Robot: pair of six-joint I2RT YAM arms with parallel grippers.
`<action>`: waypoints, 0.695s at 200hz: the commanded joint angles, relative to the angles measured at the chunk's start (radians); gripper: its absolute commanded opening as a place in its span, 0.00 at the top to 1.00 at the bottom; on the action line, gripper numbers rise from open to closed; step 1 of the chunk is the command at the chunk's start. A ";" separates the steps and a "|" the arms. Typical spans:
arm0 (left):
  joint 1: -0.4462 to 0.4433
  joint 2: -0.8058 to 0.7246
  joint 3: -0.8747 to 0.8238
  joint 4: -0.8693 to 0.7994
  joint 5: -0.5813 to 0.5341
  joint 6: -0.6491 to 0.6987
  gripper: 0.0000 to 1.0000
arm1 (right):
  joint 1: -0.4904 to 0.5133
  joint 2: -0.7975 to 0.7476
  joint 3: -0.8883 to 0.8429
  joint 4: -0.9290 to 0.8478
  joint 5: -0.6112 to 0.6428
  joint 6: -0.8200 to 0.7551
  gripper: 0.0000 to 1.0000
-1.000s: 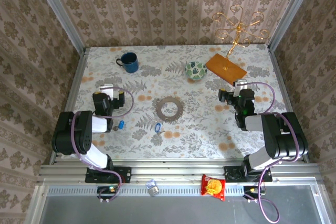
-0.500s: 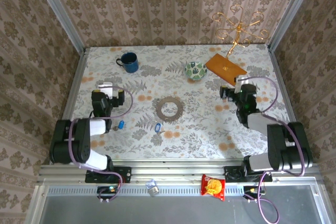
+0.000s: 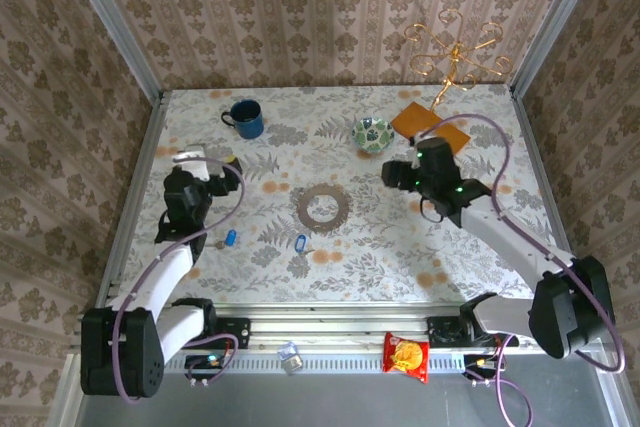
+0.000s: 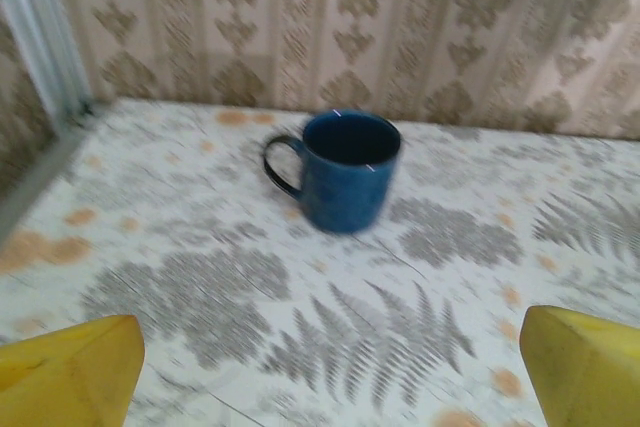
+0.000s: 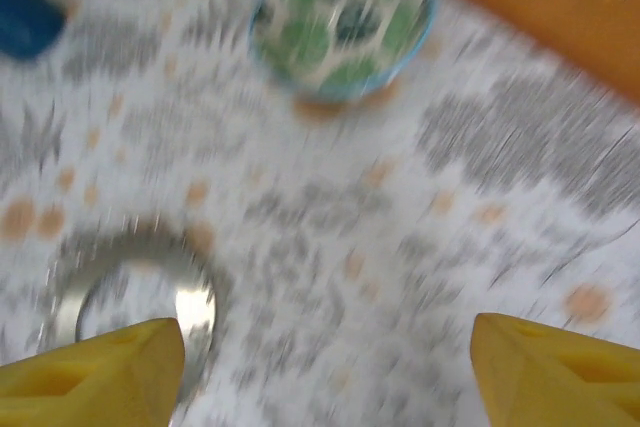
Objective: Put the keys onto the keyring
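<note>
Top: both arms have unfolded from near edge. Left gripper (image 3: 208, 159) spread, empty, far of keys (image 3: 231, 238). Right gripper (image 3: 392, 175) spread, has swung left toward keyring (image 3: 300, 207) at centre.
Left wrist: fingers (image 4: 70, 367) wide apart; mug (image 4: 345, 172) ahead.
Right wrist: motion blur, fingers (image 5: 95, 372) apart; keyring (image 5: 130, 277) near-left, bowl (image 5: 345, 22) far. Likely approach only; nothing threaded.

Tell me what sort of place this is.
Most likely a robot test cell dressed as a home: wallpapered walls box in a floral-print table, household props like a blue mug sit on it, and an aluminium rail runs along the near edge.
</note>
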 commanded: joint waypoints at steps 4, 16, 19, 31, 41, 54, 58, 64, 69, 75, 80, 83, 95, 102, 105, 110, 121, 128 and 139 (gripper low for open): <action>-0.074 -0.035 0.020 -0.207 0.013 -0.155 0.03 | 0.126 0.044 0.054 -0.253 -0.022 0.147 0.29; -0.112 -0.044 0.020 -0.266 -0.004 -0.191 0.03 | 0.186 0.060 0.065 -0.261 -0.033 0.176 0.31; -0.120 -0.045 0.020 -0.282 -0.010 -0.203 0.03 | 0.201 0.064 0.068 -0.262 -0.035 0.184 0.32; -0.145 -0.052 0.019 -0.338 -0.017 -0.247 0.03 | 0.258 0.083 0.084 -0.264 -0.037 0.212 0.36; -0.160 -0.056 0.012 -0.369 -0.017 -0.292 0.04 | 0.305 0.109 0.105 -0.265 -0.027 0.221 0.38; -0.176 -0.065 0.001 -0.399 -0.012 -0.335 0.05 | 0.356 0.167 0.150 -0.314 0.007 0.226 0.39; -0.179 -0.068 -0.002 -0.410 -0.015 -0.350 0.05 | 0.368 0.184 0.167 -0.323 0.014 0.226 0.39; -0.184 -0.072 -0.006 -0.423 -0.019 -0.370 0.04 | 0.386 0.210 0.190 -0.335 0.025 0.224 0.41; -0.187 -0.076 -0.011 -0.434 -0.023 -0.384 0.04 | 0.400 0.232 0.210 -0.343 0.032 0.220 0.43; -0.190 -0.078 -0.015 -0.444 -0.027 -0.404 0.04 | 0.414 0.261 0.235 -0.353 0.038 0.215 0.46; -0.194 -0.082 -0.020 -0.449 -0.028 -0.421 0.04 | 0.425 0.285 0.255 -0.361 0.041 0.213 0.48; -0.195 -0.085 -0.024 -0.451 -0.028 -0.431 0.04 | 0.432 0.300 0.266 -0.365 0.040 0.211 0.50; -0.203 -0.092 -0.038 -0.447 -0.022 -0.460 0.04 | 0.452 0.357 0.307 -0.374 0.038 0.208 0.57; -0.208 -0.097 -0.042 -0.449 -0.023 -0.470 0.04 | 0.461 0.390 0.335 -0.381 0.040 0.207 0.62; -0.211 -0.100 -0.043 -0.451 -0.024 -0.472 0.05 | 0.465 0.402 0.344 -0.385 0.041 0.207 0.63; -0.215 -0.104 -0.047 -0.454 -0.029 -0.477 0.05 | 0.473 0.422 0.364 -0.388 0.043 0.206 0.64; -0.221 -0.111 -0.053 -0.458 -0.037 -0.484 0.05 | 0.485 0.465 0.399 -0.394 0.047 0.208 0.65; -0.225 -0.116 -0.055 -0.461 -0.042 -0.487 0.05 | 0.491 0.493 0.426 -0.404 0.052 0.210 0.65; -0.228 -0.122 -0.060 -0.465 -0.052 -0.490 0.05 | 0.501 0.542 0.469 -0.425 0.062 0.209 0.67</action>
